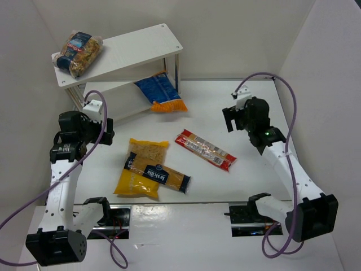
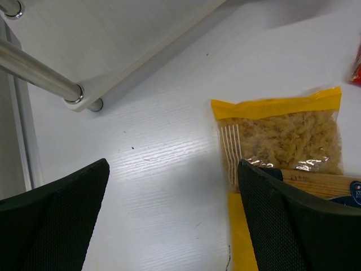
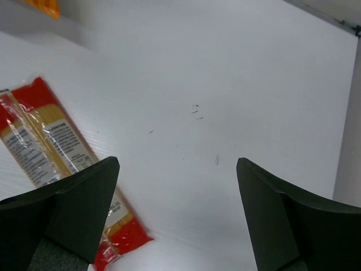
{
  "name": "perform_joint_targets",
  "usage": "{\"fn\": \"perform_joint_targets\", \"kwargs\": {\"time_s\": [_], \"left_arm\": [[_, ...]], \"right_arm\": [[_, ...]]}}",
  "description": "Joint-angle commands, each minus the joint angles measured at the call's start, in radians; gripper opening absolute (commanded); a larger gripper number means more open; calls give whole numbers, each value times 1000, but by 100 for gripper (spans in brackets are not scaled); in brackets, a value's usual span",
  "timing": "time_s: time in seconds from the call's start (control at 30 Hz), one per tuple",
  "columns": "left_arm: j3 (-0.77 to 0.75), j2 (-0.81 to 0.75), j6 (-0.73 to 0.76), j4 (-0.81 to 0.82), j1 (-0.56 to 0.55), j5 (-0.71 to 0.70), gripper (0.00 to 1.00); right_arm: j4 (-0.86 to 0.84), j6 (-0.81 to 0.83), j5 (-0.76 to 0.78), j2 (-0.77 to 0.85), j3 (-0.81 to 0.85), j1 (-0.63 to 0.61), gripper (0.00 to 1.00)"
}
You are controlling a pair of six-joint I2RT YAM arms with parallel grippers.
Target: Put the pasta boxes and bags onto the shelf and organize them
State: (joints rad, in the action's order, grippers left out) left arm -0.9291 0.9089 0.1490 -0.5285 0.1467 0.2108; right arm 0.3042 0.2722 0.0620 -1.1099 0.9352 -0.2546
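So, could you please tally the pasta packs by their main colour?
Yellow: 2, the big bag and the long pack
Red: 1, the red pack
Blue: 1, the blue bag
Clear: 1, the clear bag
Total: 5

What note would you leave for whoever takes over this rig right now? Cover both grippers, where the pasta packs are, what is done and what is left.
Left gripper: open, empty, over the table near a leg of the shelf.
Right gripper: open, empty, beside the long red-and-clear pack.
Done: clear spiral-pasta bag on the top tier; blue bag on the lower tier, orange end sticking out.
Left: big yellow bag, the long yellow pack lying across it, and the red-and-clear pack, all on the table.
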Motion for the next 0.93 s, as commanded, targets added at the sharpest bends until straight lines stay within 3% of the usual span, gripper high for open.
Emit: {"fn": "perform_joint_targets", "kwargs": {"time_s": [0.0,0.13,0.23,0.43,0.63,0.9], "left_arm": [[-28,19,-26,-8,5,-4,100],[-39,30,-35,-18,5,-34,100],[-39,18,-45,-44,5,-44,100],[-39,-4,-57,-64,95,-82,100],[-39,7,-75,-64,105,-93,100],[-39,-25,-66,-64,105,-74,100]], "right_arm": [[87,-177,-128,35,118,90,93],[197,-242,-93,-17,183,121,94],[167,-252,-41,24,96,184,94],[190,-240,-122,35,60,348,94],[179,-217,-33,16,50,348,98],[188,-217,-34,-34,62,357,100]]}}
